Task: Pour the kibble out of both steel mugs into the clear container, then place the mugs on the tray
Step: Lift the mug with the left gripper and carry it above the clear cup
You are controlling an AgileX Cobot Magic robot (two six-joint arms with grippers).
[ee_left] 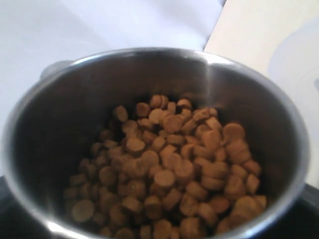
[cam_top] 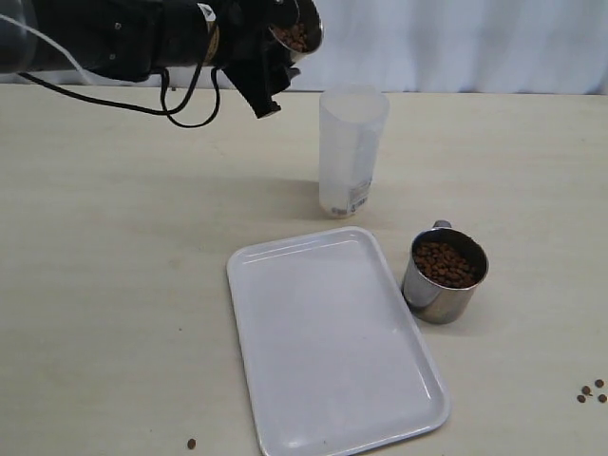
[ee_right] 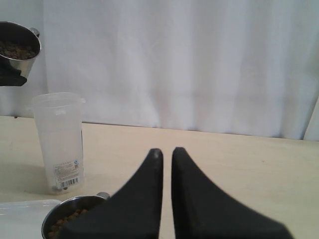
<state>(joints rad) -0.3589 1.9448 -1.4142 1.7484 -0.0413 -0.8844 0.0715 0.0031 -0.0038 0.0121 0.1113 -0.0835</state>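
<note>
My left gripper (cam_top: 274,59) is shut on a steel mug (cam_top: 296,33) and holds it in the air, up and to the left of the clear container (cam_top: 351,152). In the left wrist view this mug (ee_left: 159,56) fills the frame, and kibble (ee_left: 169,164) lies deep in it. The container stands upright on the table behind the white tray (cam_top: 332,351). The second steel mug (cam_top: 444,280), also holding kibble (cam_top: 445,263), stands just right of the tray. My right gripper (ee_right: 167,152) is shut on nothing, above and near the second mug (ee_right: 65,219); it is out of the exterior view.
A few loose pellets (cam_top: 591,392) lie at the table's front right, and one pellet (cam_top: 191,444) lies front left of the tray. A white curtain (ee_right: 199,64) hangs behind the table. The left arm's black cable (cam_top: 180,104) droops over the back left.
</note>
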